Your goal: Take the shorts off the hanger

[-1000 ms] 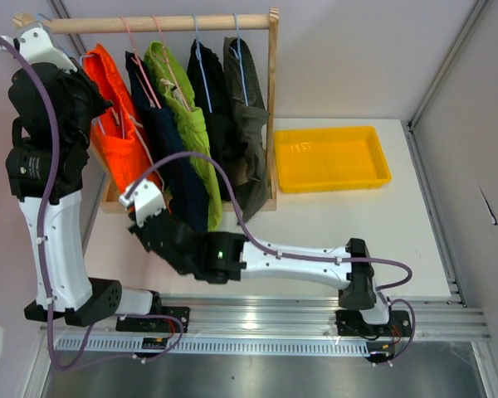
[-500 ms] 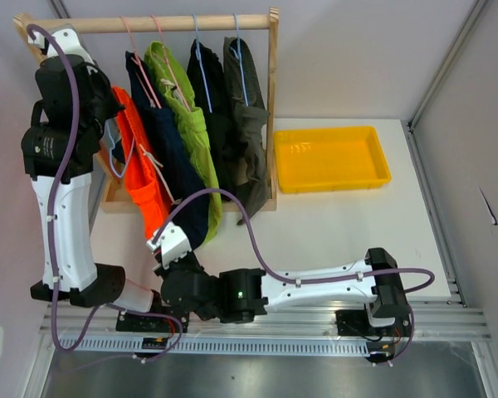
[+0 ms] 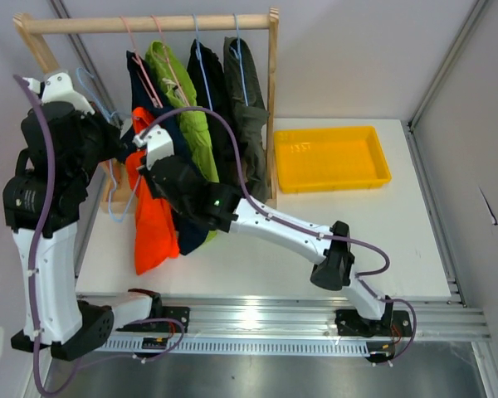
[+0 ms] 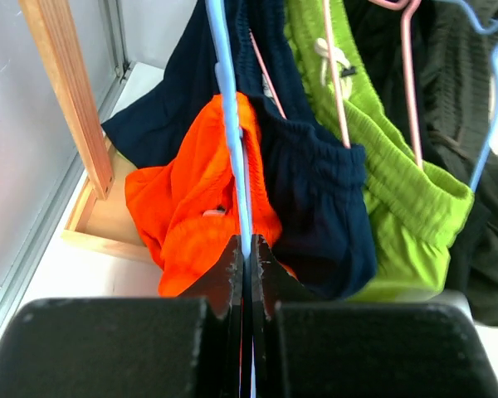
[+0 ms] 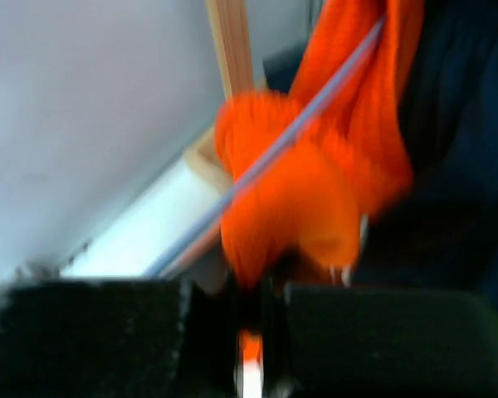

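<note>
The orange shorts (image 3: 153,220) hang on a light-blue hanger (image 4: 230,108) lifted off the rail, in front of the rack's left end. My left gripper (image 3: 119,137) is shut on the hanger's wire (image 4: 243,245). My right gripper (image 3: 144,166) is shut on the top of the orange shorts (image 5: 307,191); that view is blurred. The navy shorts (image 3: 162,133), lime green shorts (image 3: 187,116), black shorts (image 3: 212,108) and olive-grey shorts (image 3: 247,124) hang on hangers from the wooden rail (image 3: 149,23).
The wooden rack's left post (image 3: 272,108) and its base tray (image 4: 108,224) stand at the back left. A yellow tray (image 3: 332,157) lies to the right of the rack. A wall runs close along the left side.
The left arm has come down from the rail with the hanger and orange shorts. The right arm dropped to the front, then swung up to the top of the orange shorts.
</note>
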You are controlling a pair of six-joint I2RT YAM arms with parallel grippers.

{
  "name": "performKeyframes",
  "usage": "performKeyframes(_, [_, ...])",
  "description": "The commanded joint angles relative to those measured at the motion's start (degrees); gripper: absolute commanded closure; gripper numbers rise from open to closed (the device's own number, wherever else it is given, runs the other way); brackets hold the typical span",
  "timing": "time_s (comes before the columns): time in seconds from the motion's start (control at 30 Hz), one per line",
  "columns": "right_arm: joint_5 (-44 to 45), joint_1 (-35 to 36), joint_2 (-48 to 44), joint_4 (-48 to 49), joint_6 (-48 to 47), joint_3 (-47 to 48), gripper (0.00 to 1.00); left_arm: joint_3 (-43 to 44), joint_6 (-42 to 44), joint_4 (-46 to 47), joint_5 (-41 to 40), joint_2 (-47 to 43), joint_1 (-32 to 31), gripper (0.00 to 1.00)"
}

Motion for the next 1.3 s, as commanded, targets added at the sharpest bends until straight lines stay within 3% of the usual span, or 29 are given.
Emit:
performKeyframes(0.0, [-3.35, 0.35, -7.05, 3.27, 3.14, -8.39, 1.0, 0.31, -1.33, 1.51, 2.02, -3.95, -0.52, 1.0])
performKeyframes(0.13, [4.19, 6.05, -21.72, 12.06, 4.38, -37.96, 1.0, 4.0, 2.1, 4.31, -3.59, -3.34, -0.52, 1.0])
performKeyframes(0.23, [14.64, 12.97, -33.21, 14.53, 3.86, -51.01, 1.0, 4.37, 4.56, 8.61, -10.54, -4.13, -0.52, 1.0])
performKeyframes(0.33, [25.02, 19.4, -42.97, 12.34, 2.54, -56.75, 1.0, 4.45, 5.09, 10.83, -15.03, -5.27, -0.52, 1.0])
performKeyframes(0.47, [31.18, 21.27, -52.04, 3.92, 3.76, -57.91, 1.0, 2.43, 2.46, 14.17, -6.81, -8.35, -0.44, 1.0])
performKeyframes(0.6, [32.87, 17.77, -58.13, 5.3, -0.97, -59.23, 1.0, 4.29, -7.09, 6.38, 13.31, -7.56, -0.52, 1.0])
performKeyframes(0.67, [30.24, 14.0, -59.45, 6.7, -3.69, -58.97, 1.0, -4.3, -11.06, 7.13, 22.12, -11.65, -0.52, 1.0])
performKeyframes(0.73, [28.65, 12.05, -59.37, 7.93, -5.02, -58.01, 1.0, -15.62, -12.48, 9.6, 25.72, -15.28, -0.52, 1.0])
performKeyframes(0.83, [25.75, 8.97, -58.14, 8.47, -6.25, -57.48, 1.0, -24.24, -14.67, 10.91, 29.95, -19.94, -2.8, 1.0])
performKeyframes(0.97, [23.72, 7.74, -56.3, 9.52, -5.11, -57.92, 1.0, -36.41, -25.63, 20.66, 47.5, -26.88, -5.53, 1.0])
performKeyframes(1.13, [23.28, 7.3, -54.97, 10.14, -3.97, -59.06, 1.0, -38.0, -28.48, 19.1, 48.95, -29.97, -8.78, 1.0])
performKeyframes(1.27, [24.51, 6.07, -55.06, 9.09, -4.41, -58.97, 1.0, -31.45, -26.38, 13.05, 43.86, -31.11, -9.66, 1.0])
